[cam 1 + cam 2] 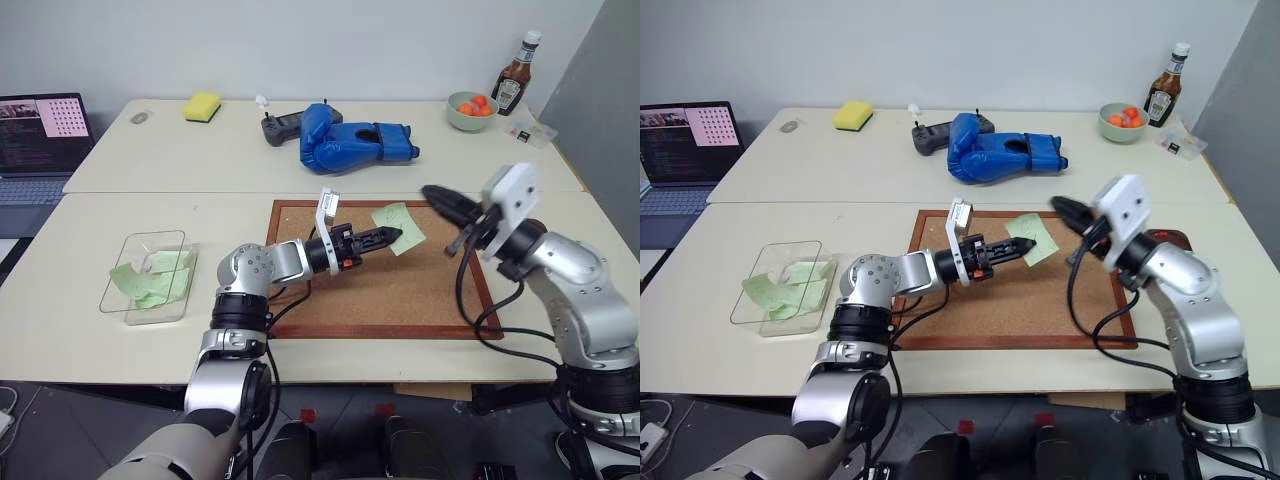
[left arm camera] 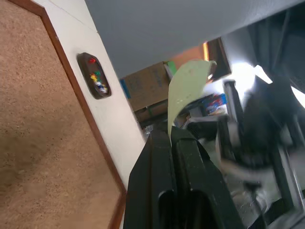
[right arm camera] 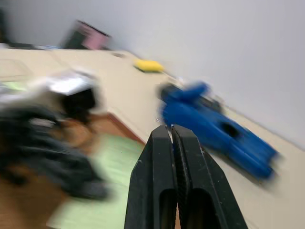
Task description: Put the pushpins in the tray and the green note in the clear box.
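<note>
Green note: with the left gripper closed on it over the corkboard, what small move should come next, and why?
Probably lift the green note slightly clear of the corkboard, ready for the clear box. The left gripper is shut on its edge, the pushpins already lie in the tray, and the right gripper is shut and empty.

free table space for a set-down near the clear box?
Bare table lies between the clear box and the corkboard, and behind the box. The box holds green papers, and the left gripper pinches the green note over the corkboard.

rough corkboard [image 1: 400, 290], paper green note [image 1: 399, 226]
</note>
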Robot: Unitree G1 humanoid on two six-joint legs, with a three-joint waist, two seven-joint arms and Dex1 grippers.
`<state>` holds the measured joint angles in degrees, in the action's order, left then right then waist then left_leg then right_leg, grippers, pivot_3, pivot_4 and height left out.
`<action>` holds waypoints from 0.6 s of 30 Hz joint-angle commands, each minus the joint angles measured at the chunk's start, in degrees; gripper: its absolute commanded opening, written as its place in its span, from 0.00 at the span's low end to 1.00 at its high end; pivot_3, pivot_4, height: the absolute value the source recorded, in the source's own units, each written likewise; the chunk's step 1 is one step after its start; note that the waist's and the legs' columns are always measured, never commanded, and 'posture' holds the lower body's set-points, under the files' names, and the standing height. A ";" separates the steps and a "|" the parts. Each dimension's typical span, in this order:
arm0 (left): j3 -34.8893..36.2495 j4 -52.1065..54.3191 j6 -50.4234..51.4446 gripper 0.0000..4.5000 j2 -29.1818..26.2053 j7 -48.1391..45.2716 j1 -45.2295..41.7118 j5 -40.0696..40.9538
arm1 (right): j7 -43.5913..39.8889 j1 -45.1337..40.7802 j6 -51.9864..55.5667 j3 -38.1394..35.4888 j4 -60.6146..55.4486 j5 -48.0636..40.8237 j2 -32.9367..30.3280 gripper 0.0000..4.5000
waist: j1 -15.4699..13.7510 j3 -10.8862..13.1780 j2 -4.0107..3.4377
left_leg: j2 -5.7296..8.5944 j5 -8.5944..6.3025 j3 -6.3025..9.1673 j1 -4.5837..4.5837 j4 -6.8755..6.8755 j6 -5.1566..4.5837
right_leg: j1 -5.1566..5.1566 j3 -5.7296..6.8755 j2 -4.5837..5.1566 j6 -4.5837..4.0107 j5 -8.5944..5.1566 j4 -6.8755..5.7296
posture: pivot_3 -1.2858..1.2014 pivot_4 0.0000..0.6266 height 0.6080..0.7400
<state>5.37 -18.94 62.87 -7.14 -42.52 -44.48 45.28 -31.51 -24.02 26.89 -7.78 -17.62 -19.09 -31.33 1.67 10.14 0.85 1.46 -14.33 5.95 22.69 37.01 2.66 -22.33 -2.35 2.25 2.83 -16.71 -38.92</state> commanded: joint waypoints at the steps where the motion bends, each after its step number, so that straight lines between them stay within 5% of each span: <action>1: -11.20 12.63 -14.12 0.02 -2.52 -8.48 1.89 -8.19 | 9.23 -0.08 7.67 -10.61 5.28 -2.47 1.26 0.00 | -0.05 0.00 0.00 | -0.01 0.00 0.01 0.00 -0.02 0.00 | 0.00 0.00 0.00 -0.01 0.00 0.00 | 0.52 0.24 1.00; 8: -24.17 10.84 -39.60 0.02 -5.50 -13.38 2.23 -26.18 | 13.41 -4.60 10.05 -16.01 20.89 -2.05 -0.24 0.00 | 0.14 -0.01 -0.05 | 0.04 -0.01 -0.48 -0.03 -0.03 -0.05 | 0.02 -0.19 0.00 -0.01 0.00 0.03 | 0.52 0.24 1.00; 18: -24.64 4.27 -48.78 0.02 -1.26 -12.68 1.11 -31.74 | 11.43 -14.96 2.40 -15.73 47.10 0.14 -2.90 0.00 | 0.25 -0.01 -0.06 | -0.02 -0.18 -0.67 -0.06 -0.02 -0.43 | 0.01 -0.22 -0.07 -0.01 0.01 -0.04 | 0.52 0.24 1.00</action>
<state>-19.87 -16.39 14.53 -8.90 -54.63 -42.68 13.35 -19.58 -36.76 32.18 -22.91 26.49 -19.19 -32.79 1.93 10.13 0.79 1.45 -14.51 5.28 22.63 36.99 2.23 -22.31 -2.57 2.19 2.81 -16.70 -38.95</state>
